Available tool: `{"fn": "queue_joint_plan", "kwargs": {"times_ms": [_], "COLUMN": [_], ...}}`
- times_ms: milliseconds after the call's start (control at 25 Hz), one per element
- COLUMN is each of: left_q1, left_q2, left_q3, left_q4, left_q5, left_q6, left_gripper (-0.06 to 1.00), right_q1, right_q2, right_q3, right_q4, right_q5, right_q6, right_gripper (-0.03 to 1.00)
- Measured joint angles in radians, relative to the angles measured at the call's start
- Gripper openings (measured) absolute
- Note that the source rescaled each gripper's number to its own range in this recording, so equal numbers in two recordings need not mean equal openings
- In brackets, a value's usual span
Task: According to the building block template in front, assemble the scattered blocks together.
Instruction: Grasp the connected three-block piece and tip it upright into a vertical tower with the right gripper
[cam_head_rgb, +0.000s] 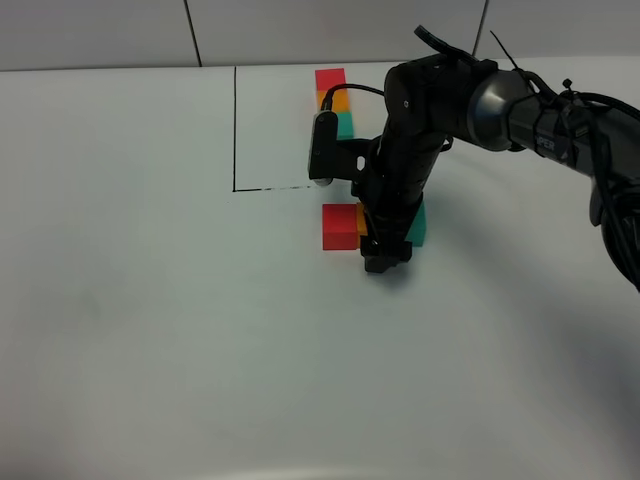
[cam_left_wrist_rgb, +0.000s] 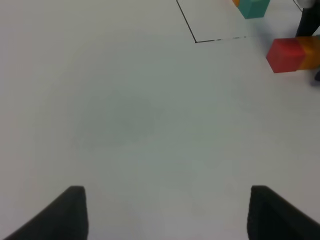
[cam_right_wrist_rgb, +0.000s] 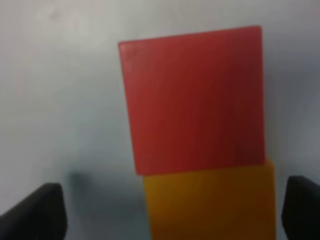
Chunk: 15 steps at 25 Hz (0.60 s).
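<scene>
White tabletop (cam_head_rgb: 150, 300) fills my views. My right gripper (cam_head_rgb: 385, 255) straddles the orange block (cam_right_wrist_rgb: 210, 200), jaws apart, red block (cam_head_rgb: 340, 226) touching it, teal block (cam_head_rgb: 417, 226) beyond. Left gripper (cam_left_wrist_rgb: 165, 212) hangs open. Template (cam_head_rgb: 334, 102) sits behind.

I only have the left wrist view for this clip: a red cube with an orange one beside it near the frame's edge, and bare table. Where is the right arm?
Observer: The right gripper is down over the orange cube, a finger on each side of it.
Operator: Are red and orange joined?
Observer: The right wrist view shows the red cube flush against the orange one, slightly offset.
Operator: And the loose teal cube?
Observer: The teal cube sits just behind the right arm, on the orange cube's far side from red.
</scene>
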Motion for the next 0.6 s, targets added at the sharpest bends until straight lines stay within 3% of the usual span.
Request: {"fn": "queue_joint_plan", "kwargs": {"times_ms": [120, 240, 400, 600], "left_q1": [0.000, 0.000, 0.000, 0.000], "left_q2": [0.000, 0.000, 0.000, 0.000], "left_q3": [0.000, 0.000, 0.000, 0.000], "left_q4": [0.000, 0.000, 0.000, 0.000], "left_q5": [0.000, 0.000, 0.000, 0.000], "left_q6": [0.000, 0.000, 0.000, 0.000], "left_gripper": [0.42, 0.42, 0.42, 0.42], "right_q1": [0.000, 0.000, 0.000, 0.000], "right_q2": [0.000, 0.000, 0.000, -0.012], "right_q3": [-0.001, -0.004, -0.006, -0.006], "right_q4": [-0.003, -0.013, -0.023, -0.031], "right_q5": [-0.027, -0.047, -0.032, 0.057], "right_q6": [-0.002, -0.002, 0.056, 0.338], "right_gripper": [0.47, 0.05, 0.01, 0.01]}}
